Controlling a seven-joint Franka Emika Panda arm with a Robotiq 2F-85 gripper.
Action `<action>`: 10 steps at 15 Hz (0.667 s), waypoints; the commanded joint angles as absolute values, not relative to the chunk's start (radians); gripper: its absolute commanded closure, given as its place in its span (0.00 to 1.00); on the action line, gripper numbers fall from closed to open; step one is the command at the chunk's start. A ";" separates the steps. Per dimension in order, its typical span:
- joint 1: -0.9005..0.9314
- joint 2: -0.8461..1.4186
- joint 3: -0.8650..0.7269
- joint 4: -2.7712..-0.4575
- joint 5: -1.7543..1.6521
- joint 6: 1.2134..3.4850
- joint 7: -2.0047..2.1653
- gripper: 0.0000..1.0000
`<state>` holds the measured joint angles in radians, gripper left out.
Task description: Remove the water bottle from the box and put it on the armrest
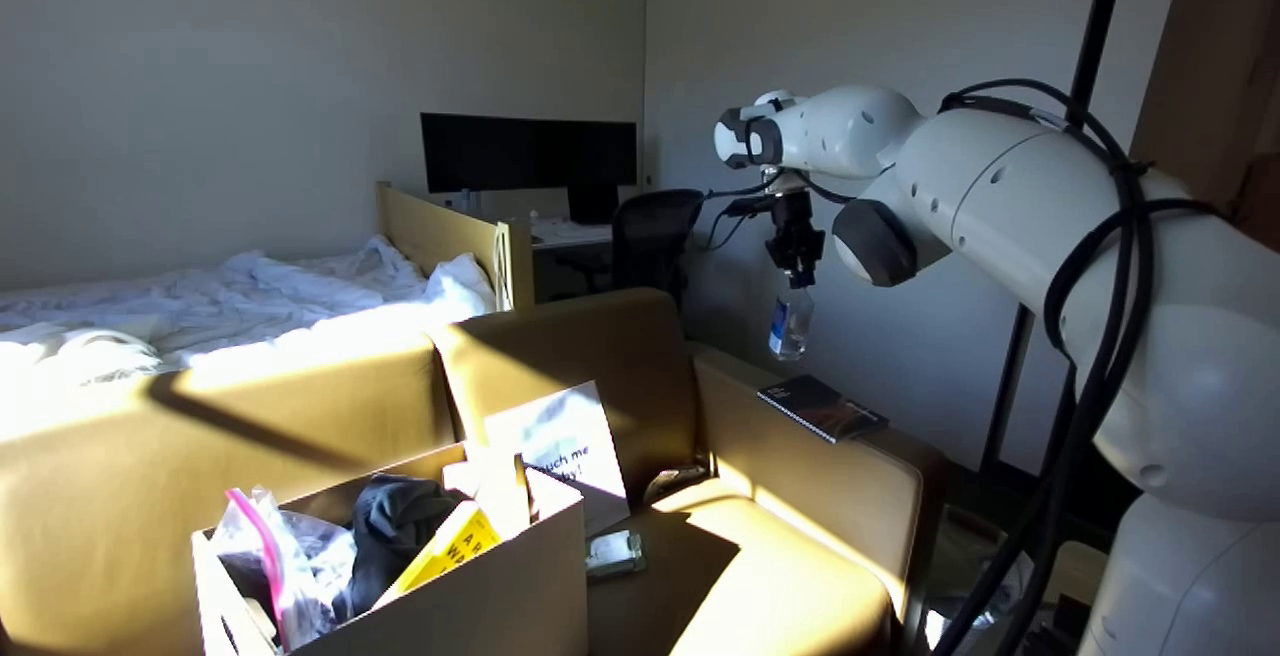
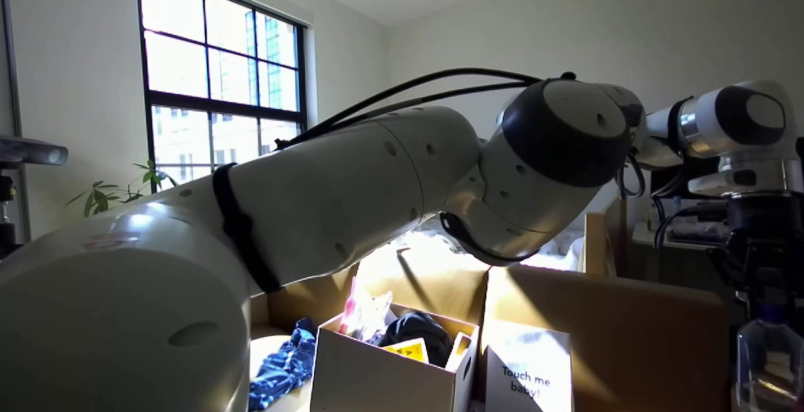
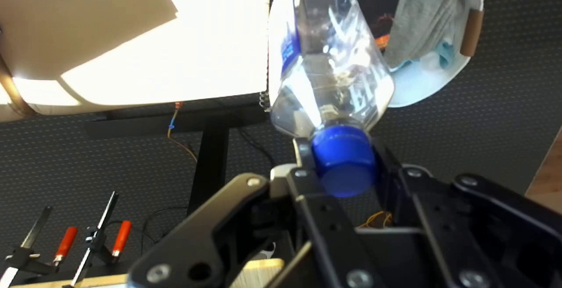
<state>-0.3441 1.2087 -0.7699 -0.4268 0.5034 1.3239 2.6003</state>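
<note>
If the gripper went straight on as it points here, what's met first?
Likely the dark notebook on the armrest, or bare armrest beside it, the held water bottle touching first; depth is unclear.

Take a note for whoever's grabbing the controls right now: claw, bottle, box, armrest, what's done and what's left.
Claw: closed around the blue cap of the water bottle.
Bottle: hanging cap up in the air, clear of the cluttered box.
Armrest: a dark spiral notebook lies on top.
Done: bottle out of the box.
Left: set it down on the armrest, probably best beside the notebook, and let go.
</note>
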 commanded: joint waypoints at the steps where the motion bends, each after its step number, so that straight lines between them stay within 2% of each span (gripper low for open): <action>1: -0.348 1.198 -0.759 -0.442 0.511 1.352 2.590 0.90; 10: -0.377 1.204 -0.795 -0.478 0.441 1.112 2.590 0.90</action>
